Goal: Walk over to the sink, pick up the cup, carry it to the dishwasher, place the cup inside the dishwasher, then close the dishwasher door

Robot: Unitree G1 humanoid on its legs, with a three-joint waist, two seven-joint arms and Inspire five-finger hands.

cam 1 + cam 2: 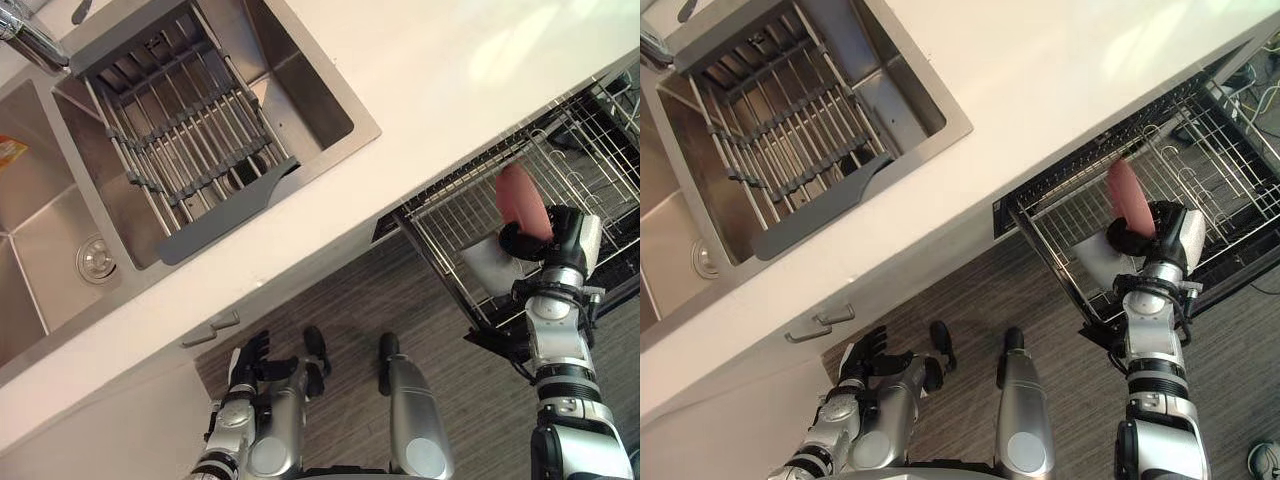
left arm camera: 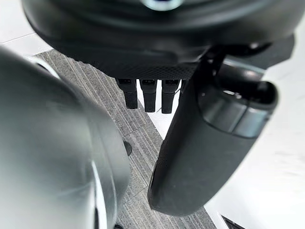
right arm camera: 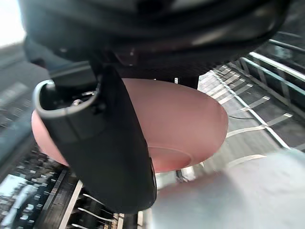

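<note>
My right hand (image 1: 545, 240) is shut on a pink cup (image 1: 521, 201) and holds it just above the dishwasher's pulled-out wire rack (image 1: 470, 205). In the right wrist view the thumb (image 3: 102, 143) crosses the pink cup (image 3: 190, 129), with the rack wires (image 3: 267, 62) behind it. The same cup (image 1: 1130, 196) shows over the rack (image 1: 1200, 160) in the right eye view. My left hand (image 1: 250, 362) hangs low beside the cabinet front, fingers relaxed and holding nothing; its fingers (image 2: 148, 94) point at the grey striped floor.
A double steel sink (image 1: 320, 110) with a grey drying rack (image 1: 190, 140) across it sits in the white counter (image 1: 450, 80) at upper left. A cabinet handle (image 1: 212, 327) sticks out under the counter edge. The dishwasher's open door (image 1: 495, 345) juts over the floor.
</note>
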